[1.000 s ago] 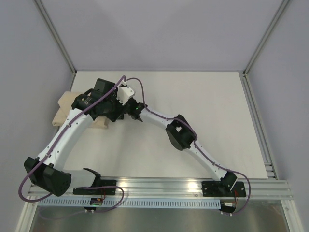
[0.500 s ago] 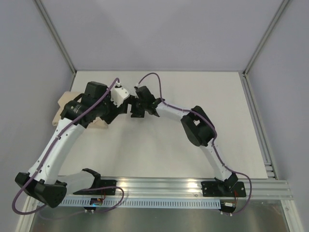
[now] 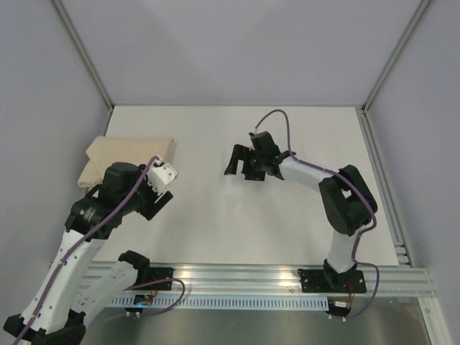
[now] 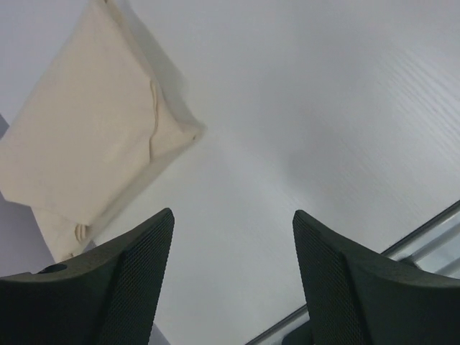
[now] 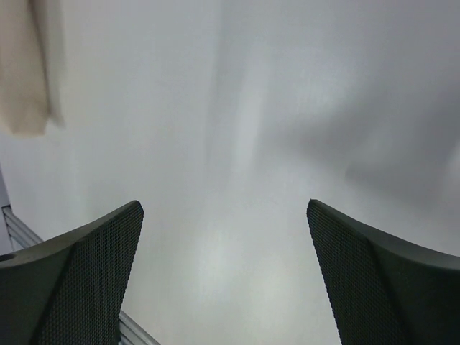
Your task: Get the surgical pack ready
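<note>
Folded beige cloth bundle point(image 3: 129, 159) lying at the table point(image 3: 287, 215) far-left edge; we are holding left gripper point(image 3: 154, 205) and right gripper point(image 3: 241, 169) spread, empty, clear of it, pack seemingly finished

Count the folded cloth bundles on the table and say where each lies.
1. The beige cloth bundle lies by the table's left edge, toward the far side. Anything wrapped inside it is hidden.

Beige folded pack point(image 3: 128, 159) at table's far-left.
</note>
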`<state>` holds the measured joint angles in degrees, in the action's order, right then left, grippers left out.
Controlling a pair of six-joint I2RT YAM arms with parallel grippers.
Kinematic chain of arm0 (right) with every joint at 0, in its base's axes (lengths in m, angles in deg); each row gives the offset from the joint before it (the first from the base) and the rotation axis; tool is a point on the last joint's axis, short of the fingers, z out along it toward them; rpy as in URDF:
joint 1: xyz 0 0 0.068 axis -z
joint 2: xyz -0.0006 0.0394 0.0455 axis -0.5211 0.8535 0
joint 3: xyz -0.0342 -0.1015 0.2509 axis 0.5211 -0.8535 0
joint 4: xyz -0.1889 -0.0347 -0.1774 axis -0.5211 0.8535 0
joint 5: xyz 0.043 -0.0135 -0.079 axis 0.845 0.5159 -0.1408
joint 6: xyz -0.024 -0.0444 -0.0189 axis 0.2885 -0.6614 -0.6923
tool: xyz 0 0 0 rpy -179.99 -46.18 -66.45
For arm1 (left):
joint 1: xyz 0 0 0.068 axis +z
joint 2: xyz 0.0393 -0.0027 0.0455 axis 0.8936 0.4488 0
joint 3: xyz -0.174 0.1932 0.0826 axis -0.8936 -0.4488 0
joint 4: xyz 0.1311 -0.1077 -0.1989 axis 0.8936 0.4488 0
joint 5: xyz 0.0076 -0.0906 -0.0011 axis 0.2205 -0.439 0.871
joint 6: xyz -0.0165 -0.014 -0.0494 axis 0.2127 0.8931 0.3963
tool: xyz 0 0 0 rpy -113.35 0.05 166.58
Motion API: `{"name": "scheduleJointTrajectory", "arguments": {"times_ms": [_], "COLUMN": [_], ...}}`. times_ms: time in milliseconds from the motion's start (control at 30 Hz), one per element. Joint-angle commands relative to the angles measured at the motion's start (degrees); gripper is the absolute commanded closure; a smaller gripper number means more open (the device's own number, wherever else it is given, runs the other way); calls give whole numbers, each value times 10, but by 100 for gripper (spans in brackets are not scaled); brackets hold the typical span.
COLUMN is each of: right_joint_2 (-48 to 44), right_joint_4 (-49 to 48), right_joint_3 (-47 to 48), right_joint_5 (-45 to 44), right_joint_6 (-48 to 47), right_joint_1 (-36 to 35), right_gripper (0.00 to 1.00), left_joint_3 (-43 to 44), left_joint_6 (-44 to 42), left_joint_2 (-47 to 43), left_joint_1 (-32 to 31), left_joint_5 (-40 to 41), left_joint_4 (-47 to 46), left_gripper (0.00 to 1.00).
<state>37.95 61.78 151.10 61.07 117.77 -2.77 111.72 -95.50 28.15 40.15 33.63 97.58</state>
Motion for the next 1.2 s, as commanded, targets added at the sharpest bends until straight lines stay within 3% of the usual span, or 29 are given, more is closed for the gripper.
{"name": "scheduleJointTrajectory", "arguments": {"times_ms": [0,100,233,467,1167], "right_joint_2": [-116,-223,-375,-559,-569], "right_joint_4": [15,30,57,57,40], "right_joint_3": [-97,-187,-267,-374,-407], "right_joint_5": [-74,-137,-285,-427,-441], "right_joint_6": [-56,-99,-157,-165,-130], "right_joint_1": [61,101,120,138,139], "right_gripper": [0,0,0,0,0], "left_joint_3": [-68,-147,-228,-300,-335], "left_joint_6": [-16,-26,-33,-12,15], "left_joint_2": [-61,-113,-166,-180,-167], "left_joint_1": [0,0,0,0,0], "left_joint_5": [68,117,156,201,199], "left_joint_4": [-6,-30,-60,-114,-151], "left_gripper": [22,13,1,0,0]}}
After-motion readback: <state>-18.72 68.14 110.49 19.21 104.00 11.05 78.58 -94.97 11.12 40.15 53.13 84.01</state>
